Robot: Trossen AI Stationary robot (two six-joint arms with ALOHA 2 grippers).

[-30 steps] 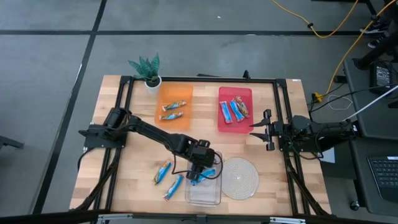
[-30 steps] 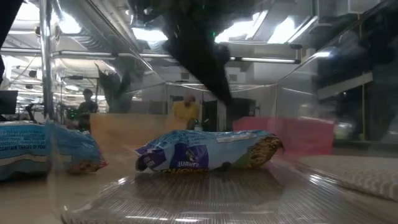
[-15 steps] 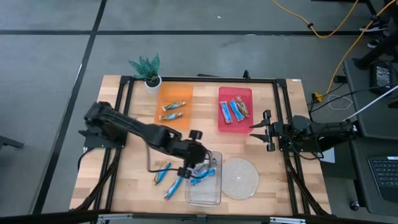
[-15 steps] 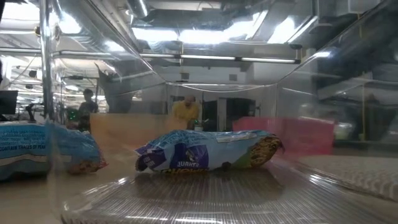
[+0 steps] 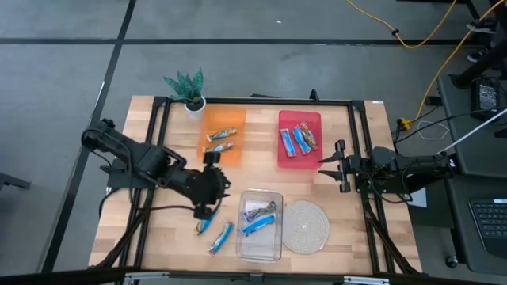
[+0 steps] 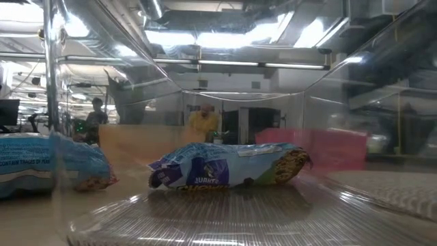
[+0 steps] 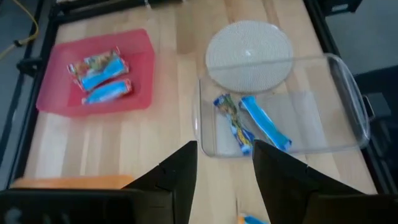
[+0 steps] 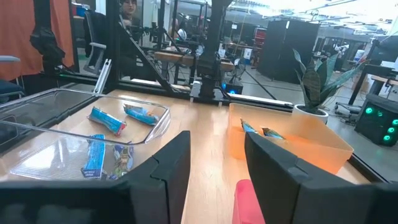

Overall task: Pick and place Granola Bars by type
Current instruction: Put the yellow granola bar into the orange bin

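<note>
Wooden tabletop (image 5: pixel 170 229), framed in black rails, carries the sorting job: an orange tray (image 5: pixel 221 119) and a red tray (image 5: pixel 299 162) at the far side, a clear tray (image 5: pixel 261 252) and a round woven mat (image 5: pixel 306 226) at the near side.

With its fingers (image 7: pixel 180 177) parted and nothing between them, the left gripper (image 5: pixel 207 207) hangs over bare wood between the orange tray and the clear tray. Two loose granola bars (image 5: pixel 220 236) in blue wrappers lie just below and toward the table's near edge from it, one almost under the fingertips, the other a little further toward the clear tray. Both lie slantwise, their long axes running roughly from the near-left corner toward the clear tray, so the open jaws would likely need to close across each bar's narrow width.

Two more bars (image 7: pixel 252 127) already lie inside the clear tray, ahead of the left gripper in its wrist view.

Well apart at the table's right edge beside the red tray, the right gripper (image 5: pixel 337 166) waits with fingers spread and empty, so the left arm is plainly the nearer to the loose pair.
</note>
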